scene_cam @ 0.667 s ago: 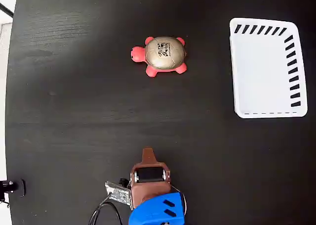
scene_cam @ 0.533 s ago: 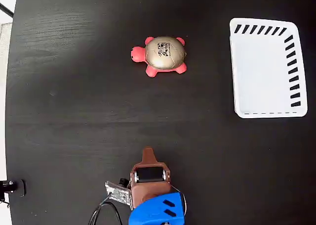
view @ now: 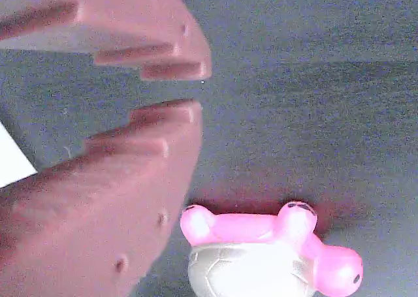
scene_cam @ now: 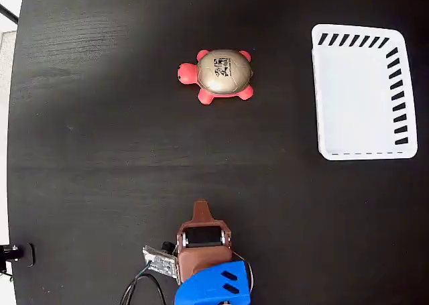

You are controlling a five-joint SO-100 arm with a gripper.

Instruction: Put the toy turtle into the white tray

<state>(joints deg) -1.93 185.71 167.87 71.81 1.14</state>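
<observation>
The toy turtle (scene_cam: 223, 74) sits upright on the black table in the fixed view, red-pink head pointing left, gold shell with dark marks on top. In the wrist view the toy turtle (view: 261, 258) shows at the bottom, beyond the fingers. The white tray (scene_cam: 358, 97) lies at the right, slanted slots along its top and right sides, with nothing in it. My gripper (scene_cam: 200, 204) is at the bottom centre, well below the turtle and apart from it. Its brown fingers (view: 163, 49) stand nearly together with nothing between them, so my gripper (view: 199, 88) is shut.
The blue arm body (scene_cam: 214, 285) with a small circuit board and cable (scene_cam: 157, 261) sits at the bottom edge. A black clamp (scene_cam: 13, 253) is at the table's left edge (scene_cam: 12, 151), where a pale strip runs.
</observation>
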